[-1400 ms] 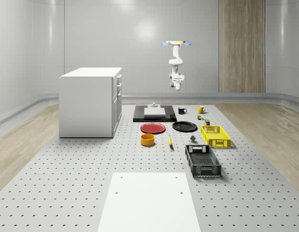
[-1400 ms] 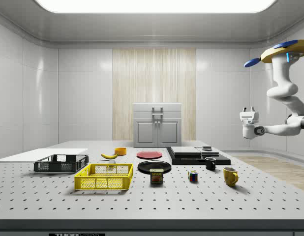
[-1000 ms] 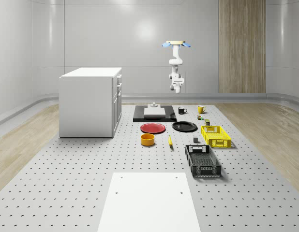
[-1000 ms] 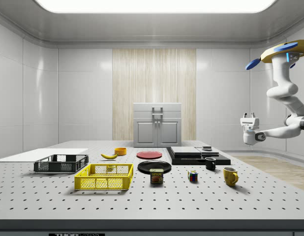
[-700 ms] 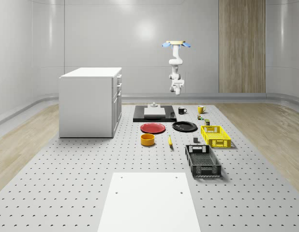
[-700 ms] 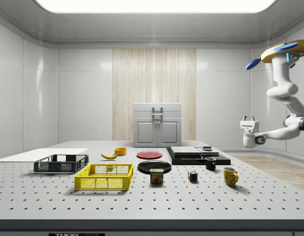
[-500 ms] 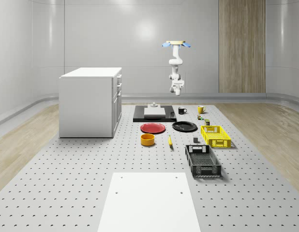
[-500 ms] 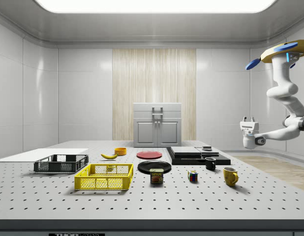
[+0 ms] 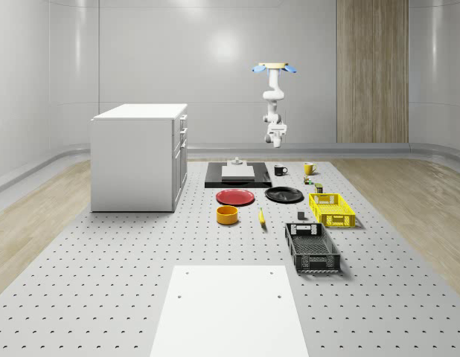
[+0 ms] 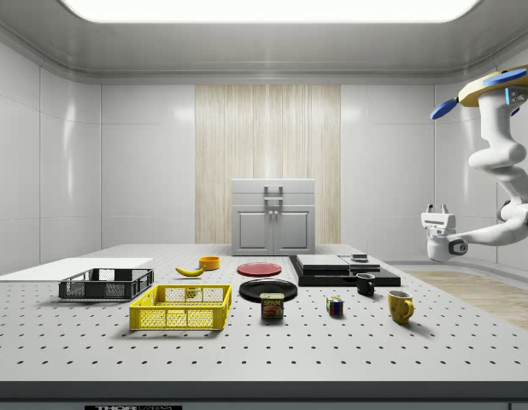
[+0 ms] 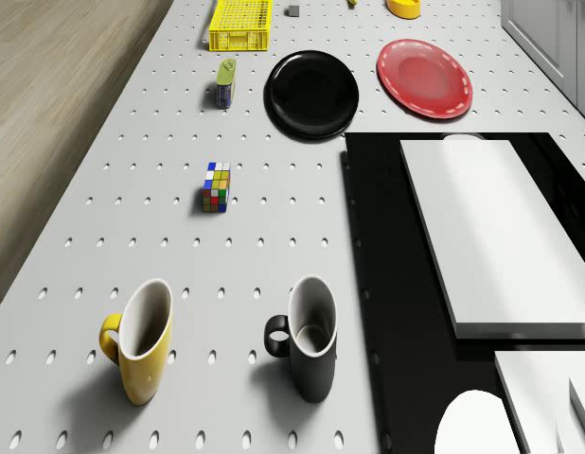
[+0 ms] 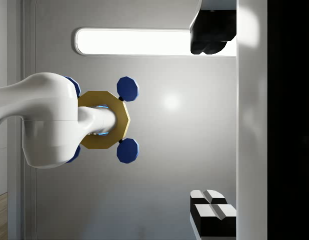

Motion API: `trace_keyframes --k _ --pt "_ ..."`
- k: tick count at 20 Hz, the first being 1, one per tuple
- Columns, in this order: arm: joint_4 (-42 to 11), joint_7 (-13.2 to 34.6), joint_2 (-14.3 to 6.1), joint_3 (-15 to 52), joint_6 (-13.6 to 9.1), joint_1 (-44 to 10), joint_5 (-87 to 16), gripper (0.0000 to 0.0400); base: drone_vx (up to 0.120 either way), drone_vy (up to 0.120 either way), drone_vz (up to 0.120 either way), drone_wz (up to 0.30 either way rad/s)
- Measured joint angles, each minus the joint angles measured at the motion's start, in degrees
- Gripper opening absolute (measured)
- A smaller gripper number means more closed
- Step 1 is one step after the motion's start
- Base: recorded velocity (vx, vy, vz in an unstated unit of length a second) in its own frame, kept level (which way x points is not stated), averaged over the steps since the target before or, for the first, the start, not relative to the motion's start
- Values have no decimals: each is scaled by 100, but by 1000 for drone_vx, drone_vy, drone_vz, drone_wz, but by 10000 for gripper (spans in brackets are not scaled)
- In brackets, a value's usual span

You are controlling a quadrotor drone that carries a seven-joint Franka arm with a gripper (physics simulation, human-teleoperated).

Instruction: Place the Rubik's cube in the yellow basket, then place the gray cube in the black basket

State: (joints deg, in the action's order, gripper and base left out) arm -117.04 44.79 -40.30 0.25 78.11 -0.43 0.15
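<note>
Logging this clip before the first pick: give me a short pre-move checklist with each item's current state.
1. Rubik's cube free on the table, nothing on it: ok.
2. Yellow basket upright, open side up: ok.
3. Gripper empty, fingers apart: ok.
4. Gripper pointed at the cube: not ok, it points up.
5. Drone hovering high off the table's far end, not over the cube: not ok.
6. Gray cube beside the black basket, untouched: ok.

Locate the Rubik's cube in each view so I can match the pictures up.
Whole-scene view: the small multicoloured Rubik's cube sits at the table's far end, beyond the yellow mesh basket.
Side view: cube between tin and yellow mug.
Drone view: cube beside the black plate.
Shared landmark: the basket.
</note>
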Motion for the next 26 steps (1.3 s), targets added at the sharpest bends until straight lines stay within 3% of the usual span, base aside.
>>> trace_keyframes --k 15,26 --pt "-34 -1 -41 18 59 -11 -16 400 0 120 0 0" --pt "-67 12 -74 100 107 -38 -128 400 120 120 0 0"
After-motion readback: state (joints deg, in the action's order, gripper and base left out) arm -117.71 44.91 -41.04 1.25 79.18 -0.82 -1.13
